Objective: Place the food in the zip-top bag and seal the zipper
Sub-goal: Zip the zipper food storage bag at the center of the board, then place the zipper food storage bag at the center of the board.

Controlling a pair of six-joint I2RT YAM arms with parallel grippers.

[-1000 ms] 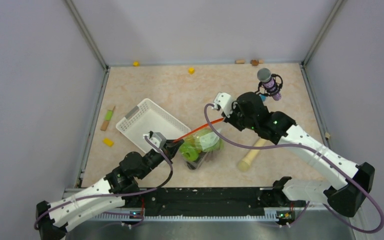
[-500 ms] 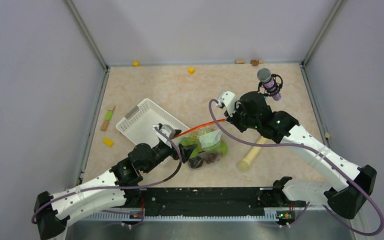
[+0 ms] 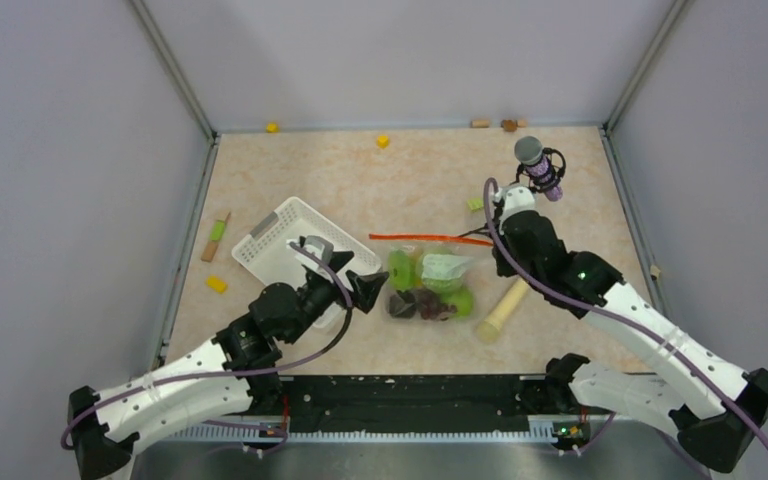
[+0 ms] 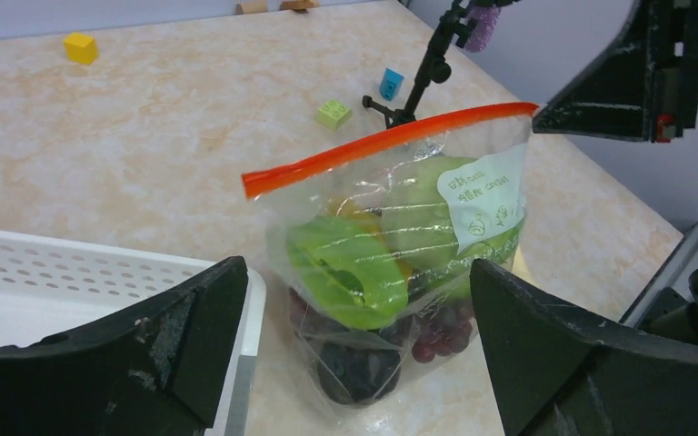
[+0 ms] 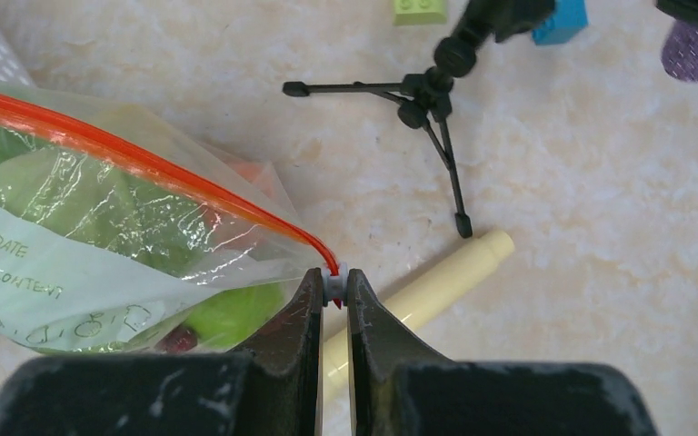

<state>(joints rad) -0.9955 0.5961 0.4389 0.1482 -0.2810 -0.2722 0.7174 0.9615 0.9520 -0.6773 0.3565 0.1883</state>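
The clear zip-top bag (image 3: 430, 285) stands mid-table with the food inside: green apples (image 4: 345, 272), dark grapes (image 4: 436, 336) and a bit of orange. Its red-orange zipper (image 3: 425, 238) runs as one straight strip along the top (image 4: 382, 143). My right gripper (image 5: 332, 277) is shut on the small white slider at the strip's right end, holding that corner up (image 3: 495, 243). My left gripper (image 3: 368, 290) is open just left of the bag; in the left wrist view its wide-apart fingers frame the bag without touching it (image 4: 359, 272).
A white slotted basket (image 3: 280, 235) sits under my left wrist. A beige rod (image 3: 500, 310) lies right of the bag. A microphone on a small tripod (image 3: 538, 168) stands behind my right arm. Small yellow (image 3: 217, 284), green (image 3: 474, 203) and blue (image 5: 559, 23) blocks are scattered.
My left gripper opened and let go of the bag's left corner. My right gripper moved right holding the zipper's right end, drawing the bag with it. The bag settled onto the table.
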